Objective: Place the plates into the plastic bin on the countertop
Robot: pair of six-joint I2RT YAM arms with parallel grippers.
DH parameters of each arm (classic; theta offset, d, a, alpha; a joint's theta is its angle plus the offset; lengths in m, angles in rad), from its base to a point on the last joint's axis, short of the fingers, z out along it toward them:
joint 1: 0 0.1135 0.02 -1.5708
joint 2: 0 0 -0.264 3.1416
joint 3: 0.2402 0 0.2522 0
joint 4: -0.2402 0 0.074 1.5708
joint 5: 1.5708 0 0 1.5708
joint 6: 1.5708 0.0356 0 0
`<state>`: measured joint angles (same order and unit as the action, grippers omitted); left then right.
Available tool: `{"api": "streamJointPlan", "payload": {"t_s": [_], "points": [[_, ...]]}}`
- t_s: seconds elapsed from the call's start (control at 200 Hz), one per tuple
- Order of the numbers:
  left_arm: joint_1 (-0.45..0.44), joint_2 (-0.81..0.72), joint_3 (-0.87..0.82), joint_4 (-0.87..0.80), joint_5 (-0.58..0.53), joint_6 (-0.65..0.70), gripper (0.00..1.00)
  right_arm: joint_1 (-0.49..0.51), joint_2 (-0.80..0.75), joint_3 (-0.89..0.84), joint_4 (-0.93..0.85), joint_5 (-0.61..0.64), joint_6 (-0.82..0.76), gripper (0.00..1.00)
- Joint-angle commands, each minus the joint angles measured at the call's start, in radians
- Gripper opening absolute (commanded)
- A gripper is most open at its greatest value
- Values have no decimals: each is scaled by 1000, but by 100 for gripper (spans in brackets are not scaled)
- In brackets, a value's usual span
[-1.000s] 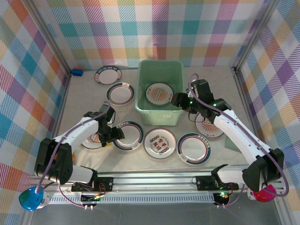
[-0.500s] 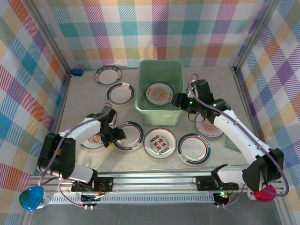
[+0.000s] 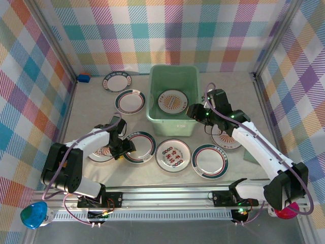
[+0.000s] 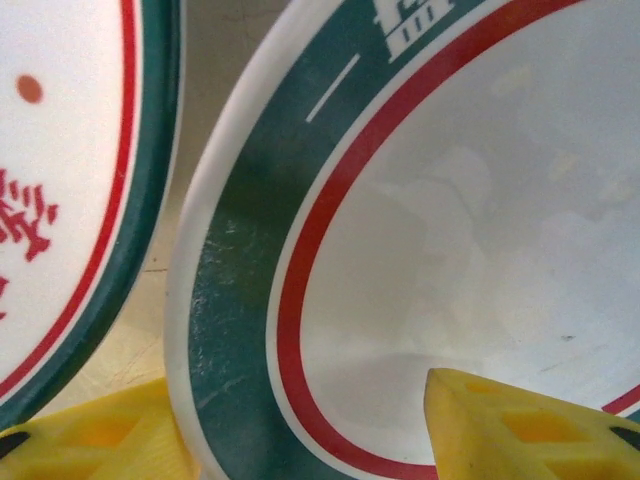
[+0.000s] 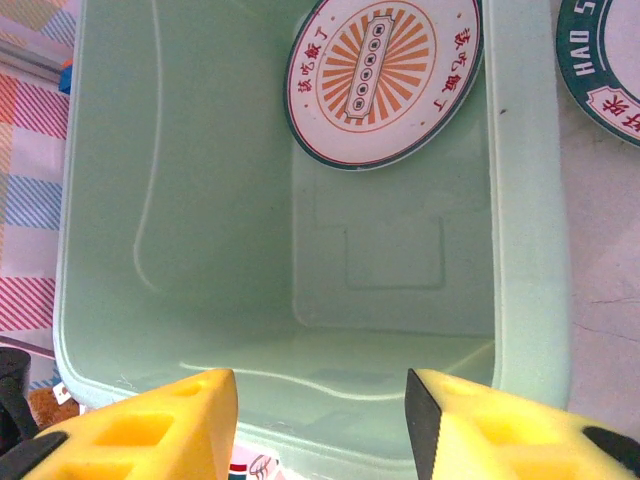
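Plainly, plate rim (image 4: 232,300) between left jaws

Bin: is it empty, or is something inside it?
Not empty. One plate with an orange sunburst sits inside the bin, at one end. The rest of its floor is bare.

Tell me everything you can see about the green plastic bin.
The plastic bin is a mint-green rectangular tub with rounded corners and a flared rim, smooth and slightly glossy. It stands upright on the countertop, open side up, toward the back centre. One plate with an orange sunburst centre lies inside at one end. The open right gripper hovers at its rim; contact is unclear.
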<state>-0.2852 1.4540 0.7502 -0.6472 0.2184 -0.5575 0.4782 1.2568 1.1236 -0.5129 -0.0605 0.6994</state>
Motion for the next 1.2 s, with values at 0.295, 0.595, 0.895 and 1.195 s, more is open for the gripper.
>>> {"api": "streamJointPlan", "payload": {"t_s": [0.295, 0.595, 0.895, 1.195], "points": [[11, -31, -26, -3, -13, -2, 35, 5, -79, -25, 13, 37, 0, 76], [11, -99, -27, -28, -27, -10, 22, 5, -94, -34, 20, 25, 7, 80], [11, -177, -13, -67, -41, -16, 16, 6, -112, -31, 19, 28, 12, 80], [11, -269, 25, -104, -37, -19, 11, 6, -114, -34, 25, 20, 24, 78]]}}
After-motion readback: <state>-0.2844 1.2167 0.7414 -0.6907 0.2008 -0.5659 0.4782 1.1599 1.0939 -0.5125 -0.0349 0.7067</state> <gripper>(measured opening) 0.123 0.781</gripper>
